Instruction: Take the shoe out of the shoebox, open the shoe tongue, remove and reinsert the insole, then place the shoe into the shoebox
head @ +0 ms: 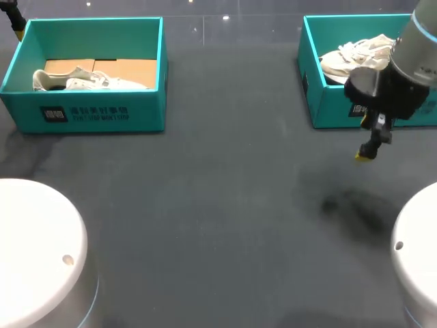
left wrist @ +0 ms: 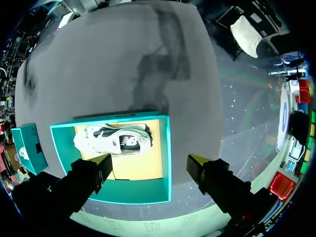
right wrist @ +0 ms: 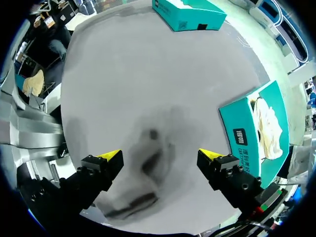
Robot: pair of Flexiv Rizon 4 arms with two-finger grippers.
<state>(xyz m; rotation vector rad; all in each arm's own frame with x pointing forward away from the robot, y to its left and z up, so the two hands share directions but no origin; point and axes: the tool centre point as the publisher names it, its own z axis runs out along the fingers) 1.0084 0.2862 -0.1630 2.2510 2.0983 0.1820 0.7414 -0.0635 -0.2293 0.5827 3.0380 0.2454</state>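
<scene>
so, two teal boxes, two shoes: the left box [head: 95, 113] holds one white shoe [head: 95, 82], the right box [head: 328, 109] the other shoe [head: 355, 55] (both lying inside). left gripper [left wrist: 150, 163] hangs wide open, empty, above the left box; right gripper [right wrist: 159, 158], equally open and empty, hovers over the table [head: 218, 205].

The left shoebox [head: 147, 113] holds a white shoe [head: 95, 82], the right shoebox [head: 328, 113] another shoe [head: 355, 55].

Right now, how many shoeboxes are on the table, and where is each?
2. The left shoebox stands at the far left of the table with a pale shoe inside; the right shoebox at the far right holds another shoe. No others show.
</scene>
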